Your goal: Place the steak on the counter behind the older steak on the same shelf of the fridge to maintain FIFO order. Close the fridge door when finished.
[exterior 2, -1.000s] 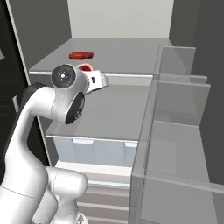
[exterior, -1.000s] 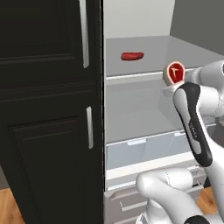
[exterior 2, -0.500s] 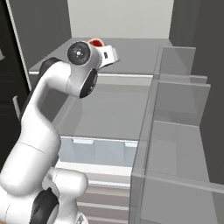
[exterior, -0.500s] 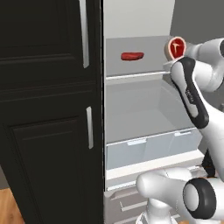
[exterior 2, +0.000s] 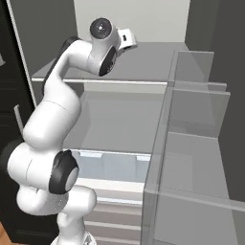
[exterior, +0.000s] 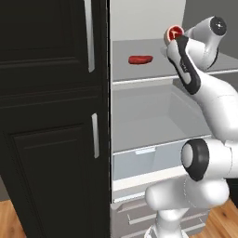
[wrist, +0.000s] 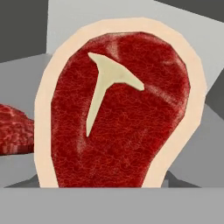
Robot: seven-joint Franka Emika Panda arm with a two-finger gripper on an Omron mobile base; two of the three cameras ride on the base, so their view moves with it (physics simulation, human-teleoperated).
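Grey shelf holds older steak; steak above.

Between the jaws the steak is deep red with a cream rim and pale T-shaped bone, beside it the uniformly dark-red older steak on the pale grey shelf.

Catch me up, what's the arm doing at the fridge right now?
The arm is carrying the steak, the cut with the cream fat rim, in its gripper, held up above the shelf of the open fridge. The older steak, flat and all red, lies on that shelf, to the left of the carried cut. The steak is not yet set down.
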